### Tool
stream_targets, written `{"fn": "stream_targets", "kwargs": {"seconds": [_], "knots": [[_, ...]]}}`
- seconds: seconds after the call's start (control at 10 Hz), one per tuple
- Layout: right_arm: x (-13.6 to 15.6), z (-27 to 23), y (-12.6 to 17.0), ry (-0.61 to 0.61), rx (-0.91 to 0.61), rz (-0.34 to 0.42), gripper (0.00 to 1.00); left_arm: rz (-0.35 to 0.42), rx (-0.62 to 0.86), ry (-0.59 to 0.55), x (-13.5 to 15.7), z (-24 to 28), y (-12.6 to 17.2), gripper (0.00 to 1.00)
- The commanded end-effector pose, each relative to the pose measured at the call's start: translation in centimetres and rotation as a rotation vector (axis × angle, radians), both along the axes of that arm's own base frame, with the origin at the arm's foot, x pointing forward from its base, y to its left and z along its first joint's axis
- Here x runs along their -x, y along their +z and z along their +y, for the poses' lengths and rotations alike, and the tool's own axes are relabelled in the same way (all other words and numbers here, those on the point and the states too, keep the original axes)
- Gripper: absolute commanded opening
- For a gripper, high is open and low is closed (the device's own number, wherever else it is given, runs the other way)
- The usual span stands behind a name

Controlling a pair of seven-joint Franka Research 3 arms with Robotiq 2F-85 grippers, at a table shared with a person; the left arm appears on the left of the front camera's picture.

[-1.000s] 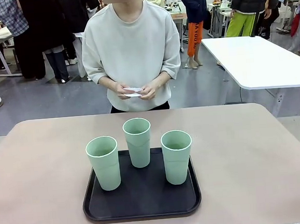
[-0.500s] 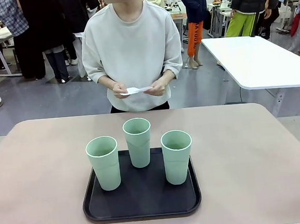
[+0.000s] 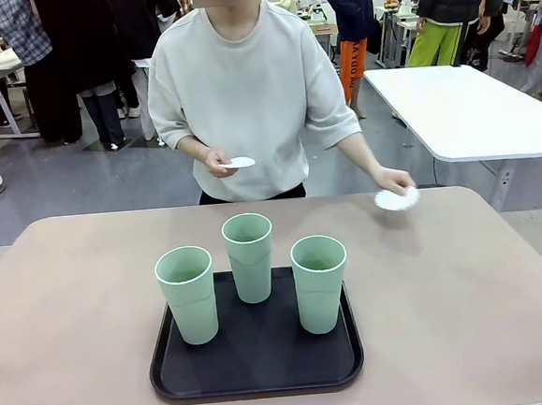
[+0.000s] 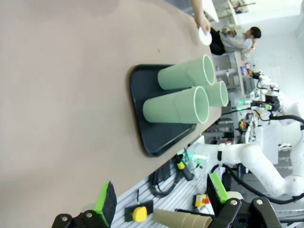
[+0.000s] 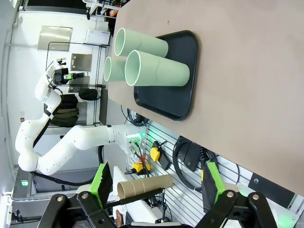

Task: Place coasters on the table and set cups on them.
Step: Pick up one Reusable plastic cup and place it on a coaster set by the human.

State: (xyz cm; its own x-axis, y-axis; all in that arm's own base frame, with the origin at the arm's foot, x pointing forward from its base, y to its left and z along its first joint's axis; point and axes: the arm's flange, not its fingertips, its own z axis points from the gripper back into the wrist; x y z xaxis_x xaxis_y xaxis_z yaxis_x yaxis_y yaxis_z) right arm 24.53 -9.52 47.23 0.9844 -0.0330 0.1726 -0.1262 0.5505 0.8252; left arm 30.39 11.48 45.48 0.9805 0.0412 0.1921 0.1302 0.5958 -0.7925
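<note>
Three mint-green cups [image 3: 249, 256] [image 3: 187, 293] [image 3: 319, 281] stand upright on a black tray [image 3: 256, 368] in the middle of the beige table [image 3: 74, 321]. Across the table, a person holds one white coaster [image 3: 240, 162] at waist height. Their other hand stretches to the picture's right with a second coaster [image 3: 397, 199] low over the table's far right edge; whether it touches, I cannot tell. In the left wrist view my left gripper [image 4: 161, 194] is open, off the near edge, with the cups [image 4: 175, 107] beyond it. In its own view my right gripper [image 5: 156, 183] is open too, the cups [image 5: 152, 69] ahead.
The tray [image 4: 152, 137] takes up the table's middle; bare tabletop lies on both sides and beyond it. A white table [image 3: 461, 108] stands behind at the right. Other people stand far back. A cardboard tube [image 5: 145, 186] lies below the table's near edge.
The person's hands, together at the waist with the coasters, have parted. One hand has swung out to the picture's right and down to the table's far edge with a coaster. Cups and grippers are unmoved.
</note>
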Motion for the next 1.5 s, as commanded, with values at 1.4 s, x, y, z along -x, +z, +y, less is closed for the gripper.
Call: {"fn": "stream_targets", "kwargs": {"seconds": [1.4], "knots": [[-0.05,-0.11,0.10,-0.008,0.002,-0.005,1.00,-0.004,0.010,-0.001,0.03,0.08,0.03,1.00]]}}
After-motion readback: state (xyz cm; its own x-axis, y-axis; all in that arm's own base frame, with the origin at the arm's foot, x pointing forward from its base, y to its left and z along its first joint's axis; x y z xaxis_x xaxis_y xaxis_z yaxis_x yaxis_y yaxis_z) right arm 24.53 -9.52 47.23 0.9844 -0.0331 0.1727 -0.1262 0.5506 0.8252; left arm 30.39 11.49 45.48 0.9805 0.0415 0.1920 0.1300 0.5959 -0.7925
